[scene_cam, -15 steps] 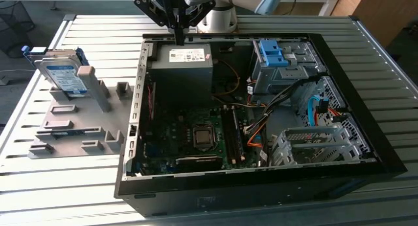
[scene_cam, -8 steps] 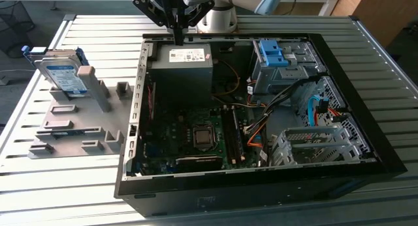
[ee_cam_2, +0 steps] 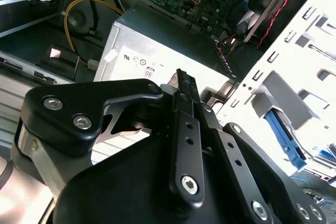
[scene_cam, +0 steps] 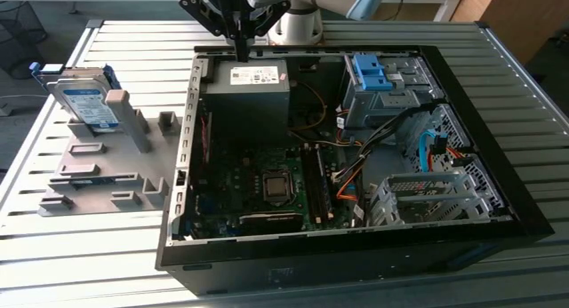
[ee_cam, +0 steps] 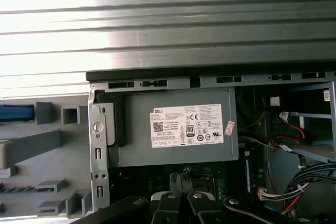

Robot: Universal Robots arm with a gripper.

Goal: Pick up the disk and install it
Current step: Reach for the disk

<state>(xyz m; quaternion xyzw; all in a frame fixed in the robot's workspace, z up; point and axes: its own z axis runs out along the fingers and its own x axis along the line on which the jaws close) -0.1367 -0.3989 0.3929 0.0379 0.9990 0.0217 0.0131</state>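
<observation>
The disk (scene_cam: pixel 84 101), a silver-grey drive with a white-and-blue label and a blue carrier frame, stands on edge in a grey fixture (scene_cam: pixel 98 168) at the exterior view's left, beside the open computer case (scene_cam: pixel 356 255). My gripper (scene_cam: pixel 242 53) hangs over the case's far rim, well to the right of the disk and apart from it. Its black fingers point down at the power supply (scene_cam: pixel 253 88), pressed together with nothing between them. In both wrist views the gripper (ee_cam: pixel 180 179) (ee_cam_2: pixel 181 74) sits just above that power supply (ee_cam: pixel 178 129).
Inside the case lie a motherboard (scene_cam: pixel 266 181), cable bundles (scene_cam: pixel 356 161), a bare blue bracket (scene_cam: pixel 369 71) in the upper bay and a silver drive cage (scene_cam: pixel 427 195). Everything rests on a slatted metal table (scene_cam: pixel 524 121). The fixture has one tall upright grey post (scene_cam: pixel 133 121).
</observation>
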